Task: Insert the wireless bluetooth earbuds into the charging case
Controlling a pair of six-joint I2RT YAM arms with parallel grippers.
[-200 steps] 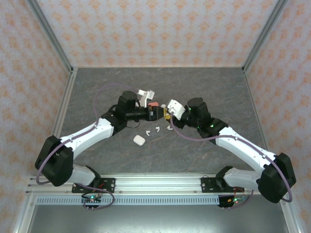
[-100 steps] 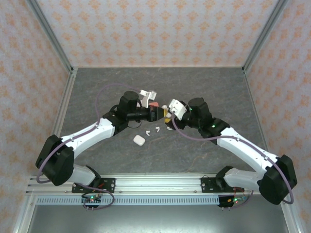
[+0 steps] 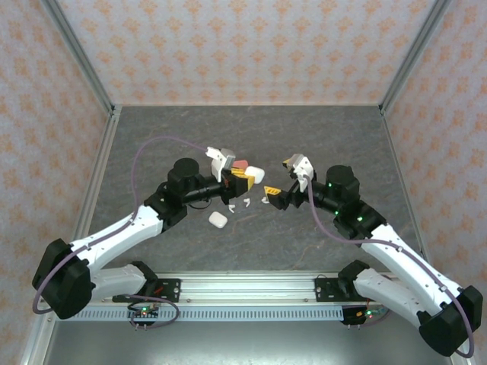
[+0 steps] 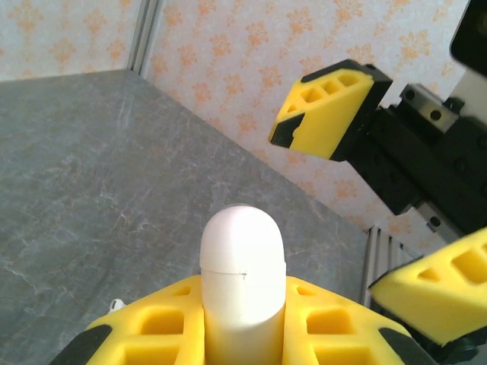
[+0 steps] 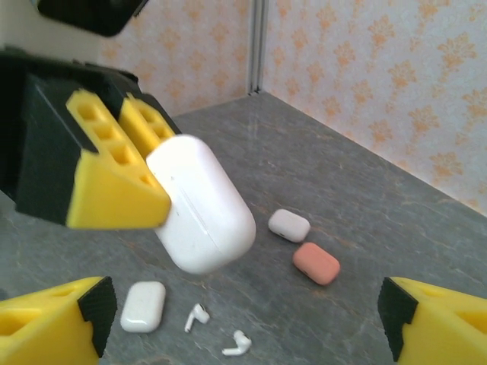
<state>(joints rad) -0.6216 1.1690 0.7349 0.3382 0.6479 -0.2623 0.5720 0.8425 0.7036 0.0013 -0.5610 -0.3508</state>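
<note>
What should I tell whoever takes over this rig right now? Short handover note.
Left claw: shut on the white case, held off the table, lid closed.
Right claw: open, empty, facing it.
Earbuds: loose on the table beside a second white case.
Done: case picked up.
To do: open the case, insert earbuds.

Left hand (image 3: 242, 176) gripping white case (image 3: 255, 174), right hand (image 3: 281, 181) spread
</note>
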